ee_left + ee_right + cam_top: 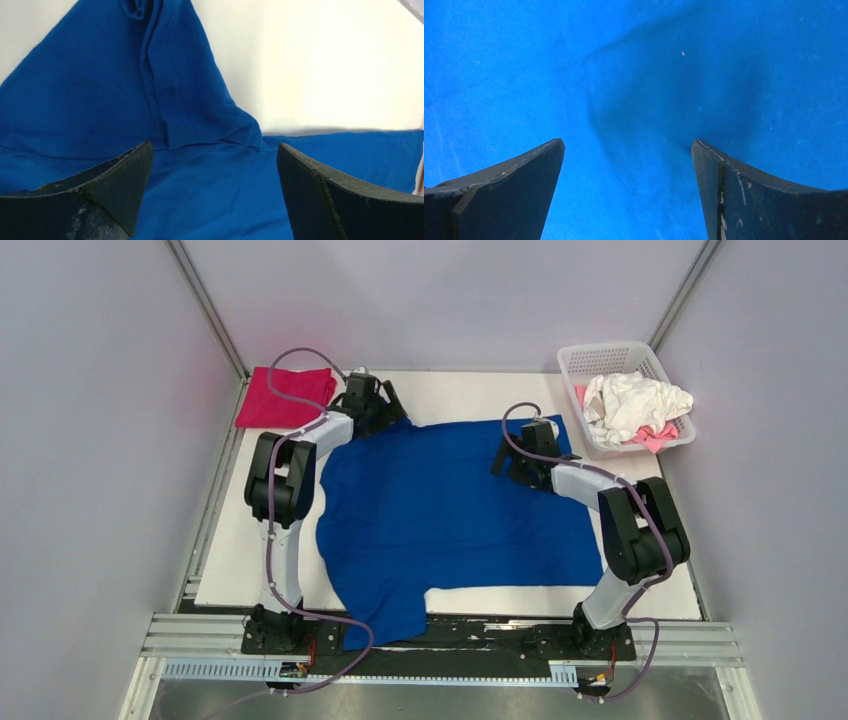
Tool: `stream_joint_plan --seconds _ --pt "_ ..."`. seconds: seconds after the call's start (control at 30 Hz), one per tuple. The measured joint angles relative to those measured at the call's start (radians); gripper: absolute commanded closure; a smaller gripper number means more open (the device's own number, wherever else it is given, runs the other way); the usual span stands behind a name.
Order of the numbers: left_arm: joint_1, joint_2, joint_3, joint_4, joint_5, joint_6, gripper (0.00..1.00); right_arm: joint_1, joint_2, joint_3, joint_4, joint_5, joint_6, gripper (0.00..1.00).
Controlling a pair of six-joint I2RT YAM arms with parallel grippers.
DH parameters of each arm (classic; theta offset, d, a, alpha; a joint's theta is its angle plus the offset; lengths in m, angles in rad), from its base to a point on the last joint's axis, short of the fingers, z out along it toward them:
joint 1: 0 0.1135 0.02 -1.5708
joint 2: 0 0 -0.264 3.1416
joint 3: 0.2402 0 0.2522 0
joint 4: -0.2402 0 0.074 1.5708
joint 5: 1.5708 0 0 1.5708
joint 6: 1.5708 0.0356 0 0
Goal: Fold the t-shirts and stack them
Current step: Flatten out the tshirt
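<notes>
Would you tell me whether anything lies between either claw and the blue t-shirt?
Nothing visible does: the left claw and right claw are both open right at the blue t-shirt, with no other object between.

Pale grey walls enclose what seems a white table.

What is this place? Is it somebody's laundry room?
Probably a robot test booth, not a home: plain grey walls box in a white table, two robot arms are bolted at its near edge, and a blue t-shirt lies spread under them.
</notes>
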Motion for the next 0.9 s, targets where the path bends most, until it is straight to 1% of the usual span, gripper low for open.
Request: stream_joint_plan --seconds 0.27,0.53,0.7,0.77,0.9 --pt "0.004 0.034 0.009 0.012 0.034 -0.021 0.0 0.0 -0.019 -0.028 0.005 -0.015 0.005 0.0" --pt "0.004 0.144 0.145 0.043 0.079 -0.057 0.0 0.0 -0.019 -0.029 0.008 -0.022 0.003 0.0" --pt "0.005 0.205 0.211 0.118 0.122 -0.126 0.0 0.0 -0.019 -0.029 0.014 -0.037 0.001 0.0" --pt "0.005 0.246 0.265 0.141 0.14 -0.161 0.0 0.0 -0.019 -0.029 0.014 -0.042 -0.001 0.0" --pt "0.005 0.372 0.45 0.193 0.181 -0.248 0.0 0.0 -0.019 -0.029 0.015 -0.046 -0.004 0.0"
